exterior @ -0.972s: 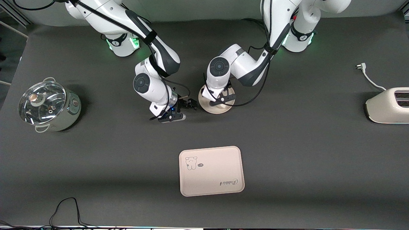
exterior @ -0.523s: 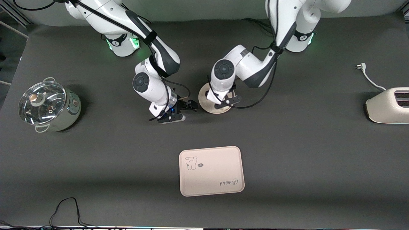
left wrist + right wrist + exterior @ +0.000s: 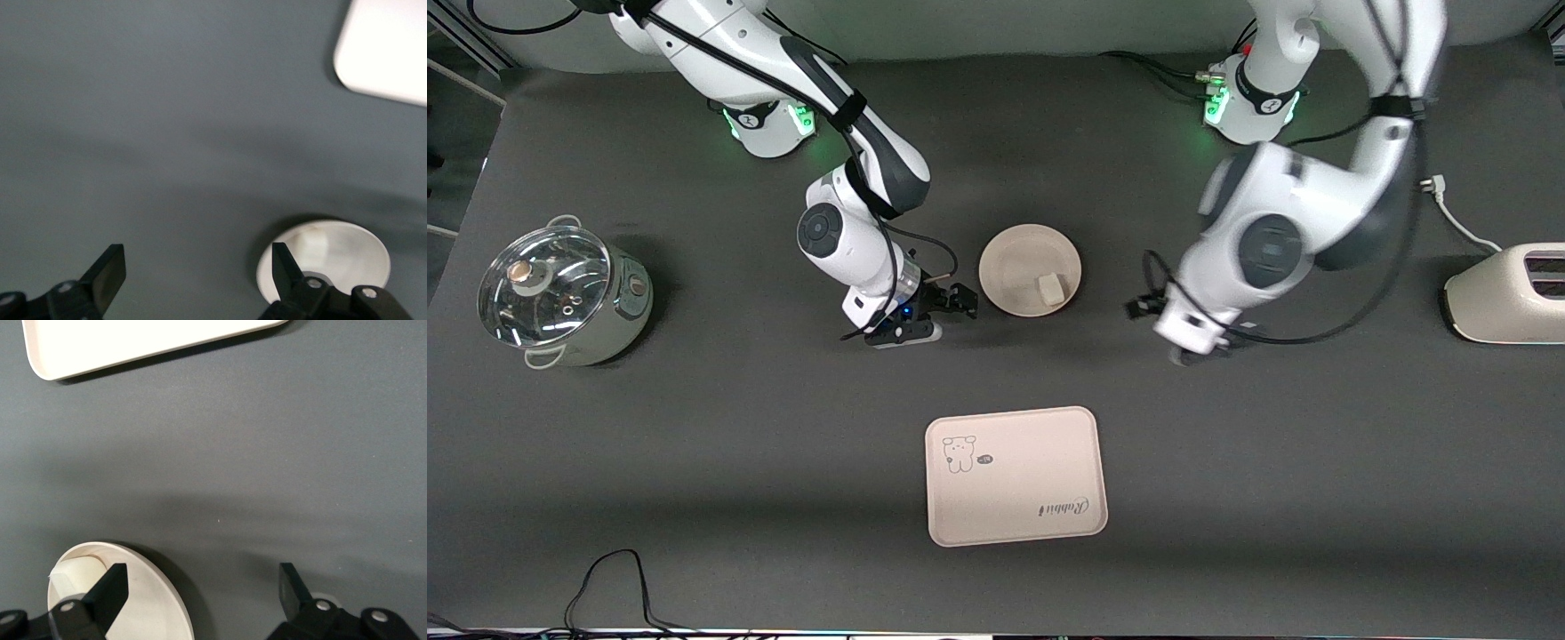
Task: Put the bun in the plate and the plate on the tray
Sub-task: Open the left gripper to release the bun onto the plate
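We look down from a high front camera that faces both arm bases across the dark worktop, taking in its whole width, from the pot at the right arm's end to the toaster at the left arm's end. Our two wrist cameras sit close above the worktop, each looking past its own tool's spread fingers. The left wrist view catches the left tool, the plate and a corner of the tray. The right wrist view catches the right tool, the plate and the tray. All three views share the plate and the tray.
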{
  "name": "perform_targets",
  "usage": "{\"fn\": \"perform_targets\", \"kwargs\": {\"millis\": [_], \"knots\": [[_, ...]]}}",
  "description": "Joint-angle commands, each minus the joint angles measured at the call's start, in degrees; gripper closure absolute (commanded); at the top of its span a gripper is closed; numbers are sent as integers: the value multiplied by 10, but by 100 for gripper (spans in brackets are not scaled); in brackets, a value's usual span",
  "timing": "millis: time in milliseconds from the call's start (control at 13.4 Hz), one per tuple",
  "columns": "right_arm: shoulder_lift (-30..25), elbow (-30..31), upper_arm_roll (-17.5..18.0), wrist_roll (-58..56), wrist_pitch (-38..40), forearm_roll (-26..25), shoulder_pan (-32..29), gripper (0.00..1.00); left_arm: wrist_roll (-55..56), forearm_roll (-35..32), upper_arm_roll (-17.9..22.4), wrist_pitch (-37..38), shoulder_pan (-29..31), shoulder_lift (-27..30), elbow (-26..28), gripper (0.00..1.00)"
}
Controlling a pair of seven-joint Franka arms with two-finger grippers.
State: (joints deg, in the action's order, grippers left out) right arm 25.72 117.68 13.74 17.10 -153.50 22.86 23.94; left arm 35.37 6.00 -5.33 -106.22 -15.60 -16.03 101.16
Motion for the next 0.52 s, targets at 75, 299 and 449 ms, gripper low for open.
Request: {"fn": "perform_targets", "kwargs": {"millis": [75, 299, 449], "knots": [[41, -3, -1, -6, -68, 14, 50, 0, -145, 6, 99, 23, 2, 23, -13, 2], [57, 5, -2, 8, -94, 16, 97, 1, -248, 1, 173, 24, 1, 32, -17, 1], [57, 12, -2, 7, -93, 16, 108, 4, -282, -3, 193, 36, 2, 49, -17, 1]]}}
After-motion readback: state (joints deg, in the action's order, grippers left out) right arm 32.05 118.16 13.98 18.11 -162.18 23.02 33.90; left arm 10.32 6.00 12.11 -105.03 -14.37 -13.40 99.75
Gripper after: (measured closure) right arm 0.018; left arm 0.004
